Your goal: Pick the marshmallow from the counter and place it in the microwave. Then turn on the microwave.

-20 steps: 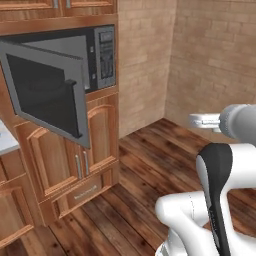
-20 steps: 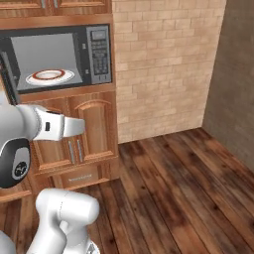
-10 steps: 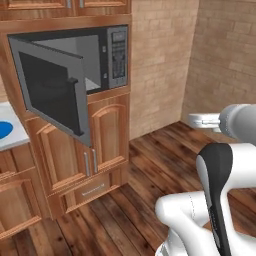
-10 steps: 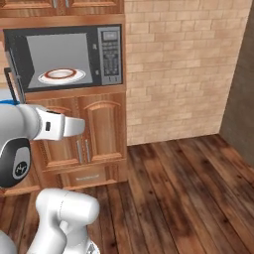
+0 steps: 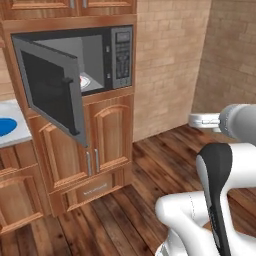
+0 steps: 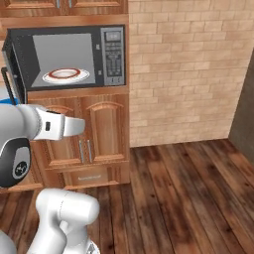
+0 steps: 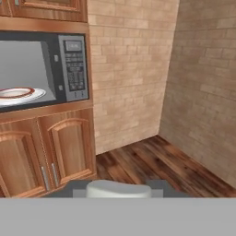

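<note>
The microwave (image 5: 107, 55) is built into wooden cabinets, and its dark glass door (image 5: 52, 95) is swung wide open to the left. Inside lies the white red-rimmed plate (image 6: 66, 75), with the keypad (image 6: 114, 54) to its right. In the hand view the microwave (image 7: 55, 64) sits up and to the left, a good way off. My gripper (image 7: 118, 192) is shut on the marshmallow (image 7: 119, 187), a white stubby lump between the dark finger tips. The counter (image 5: 15, 137) shows as a pale slab at the far left edge.
A round blue plate (image 5: 5, 126) lies on the counter. Brown cabinet doors (image 5: 107, 135) stand under the microwave. A brick wall (image 6: 188, 74) runs to the right and turns a corner. Wooden floor (image 6: 188, 198) stretches in front of the cabinets.
The base has moved, so the whole scene has shifted right in both base views and the counter with the blue plate has come in at the left. The arm keeps its pose and grip.
</note>
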